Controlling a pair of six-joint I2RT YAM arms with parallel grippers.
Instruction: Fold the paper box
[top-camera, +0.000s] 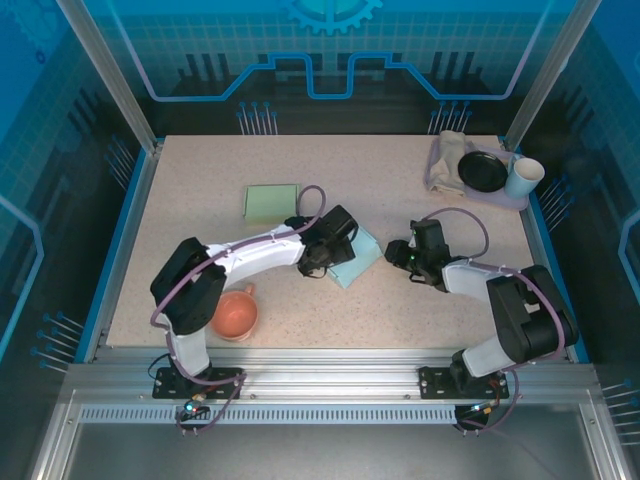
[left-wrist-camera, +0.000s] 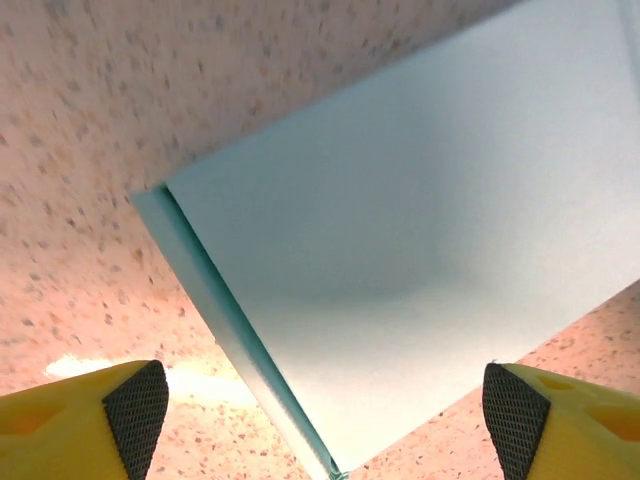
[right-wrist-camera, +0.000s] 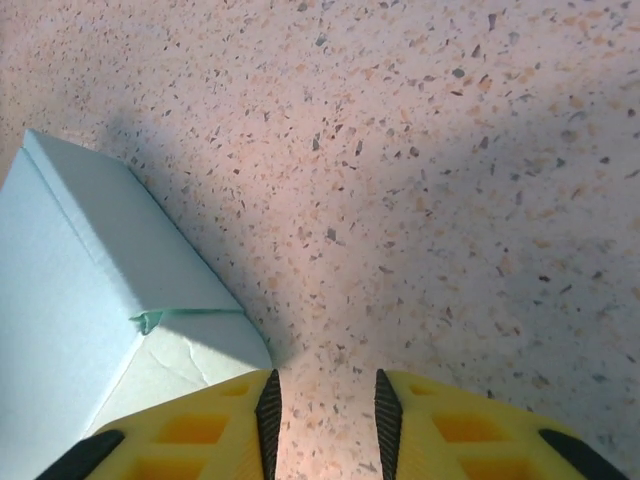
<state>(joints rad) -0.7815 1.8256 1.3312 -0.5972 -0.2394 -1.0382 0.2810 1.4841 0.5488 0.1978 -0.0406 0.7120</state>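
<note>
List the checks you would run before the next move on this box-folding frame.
1. Left gripper open, fingers wide apart above the paper box: ok.
2. Right gripper holding nothing, jaws narrowly apart over bare table: ok.
3. Right gripper's fingers clear of the box corner beside them: cannot tell.
4. Box folding finished: cannot tell; a side flap shows along one edge.
5. Orange cup and green sheet apart from both grippers: ok.

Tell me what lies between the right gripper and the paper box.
Bare tabletop alone separates right gripper and paper box, per the top view.
</note>
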